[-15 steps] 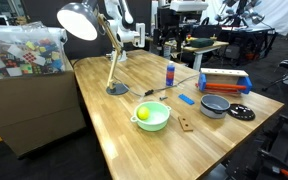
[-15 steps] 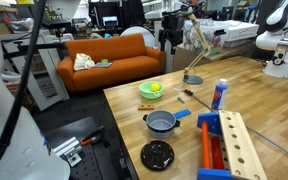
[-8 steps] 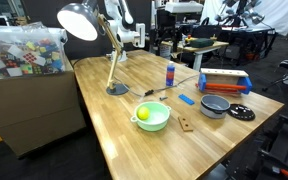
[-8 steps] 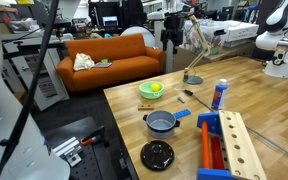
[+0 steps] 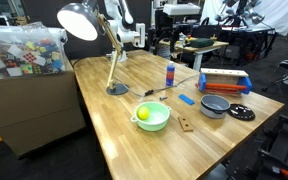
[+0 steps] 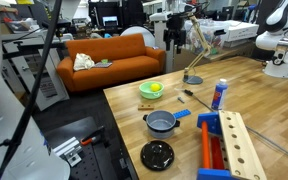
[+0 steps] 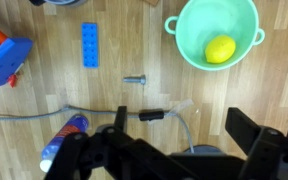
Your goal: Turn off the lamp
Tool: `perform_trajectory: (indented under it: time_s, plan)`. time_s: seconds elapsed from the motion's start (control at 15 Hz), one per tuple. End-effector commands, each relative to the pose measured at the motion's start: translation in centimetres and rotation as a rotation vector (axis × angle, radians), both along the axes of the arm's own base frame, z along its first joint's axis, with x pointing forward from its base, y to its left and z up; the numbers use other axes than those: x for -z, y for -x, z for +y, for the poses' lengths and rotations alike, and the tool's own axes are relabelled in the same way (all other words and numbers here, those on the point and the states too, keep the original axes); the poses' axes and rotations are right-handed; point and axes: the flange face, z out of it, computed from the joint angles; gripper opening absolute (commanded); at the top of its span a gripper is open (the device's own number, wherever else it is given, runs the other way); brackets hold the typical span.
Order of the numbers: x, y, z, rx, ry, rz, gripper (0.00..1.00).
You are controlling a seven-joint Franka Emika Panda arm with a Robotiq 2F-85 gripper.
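The lamp stands at the table's left side in one exterior view and at its far side in the other, with a silver-grey dome shade (image 5: 79, 20), a slanted wooden arm (image 5: 112, 58) (image 6: 196, 45) and a round dark base (image 5: 117, 89) (image 6: 192, 79). The shade's opening looks bright. In the wrist view the base (image 7: 189, 152) shows partly between the fingers. A grey cable with a black inline switch (image 7: 152, 115) runs across the wood to it. My gripper (image 7: 184, 140) is open and empty, high above the base and cable. It hangs next to the lamp in an exterior view (image 6: 169, 38).
A green bowl (image 5: 152, 124) (image 7: 189, 50) holds a lemon (image 7: 220, 49). Near it lie a blue brick (image 7: 90, 45), a screw (image 7: 134, 78) and a blue bottle (image 5: 170, 72) (image 7: 64, 142). A grey pot (image 5: 215, 105), a black lid (image 5: 241, 113) and a red-blue toy (image 5: 224, 82) sit further along.
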Motion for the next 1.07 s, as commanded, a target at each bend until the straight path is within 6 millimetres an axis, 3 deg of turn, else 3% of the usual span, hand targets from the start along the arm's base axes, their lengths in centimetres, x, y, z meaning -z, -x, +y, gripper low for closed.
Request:
perform_trajectory:
  time_s: [0.0, 0.2, 0.47, 0.53, 0.67, 1.0]
  plan:
    - [-0.1, -2.4, 0.5, -0.038, 0.037, -0.099, 1.00]
    - [1.3, -4.3, 0.6, -0.038, 0.076, -0.146, 1.00]
    - [4.8, -6.7, 0.8, -0.001, 0.119, -0.135, 1.00]
    - [4.6, -5.4, 0.6, -0.025, 0.092, -0.125, 1.00]
    - [5.6, -6.4, 0.7, -0.012, 0.097, -0.128, 1.00]
    - [5.1, -6.7, 0.9, -0.009, 0.096, -0.137, 1.00]
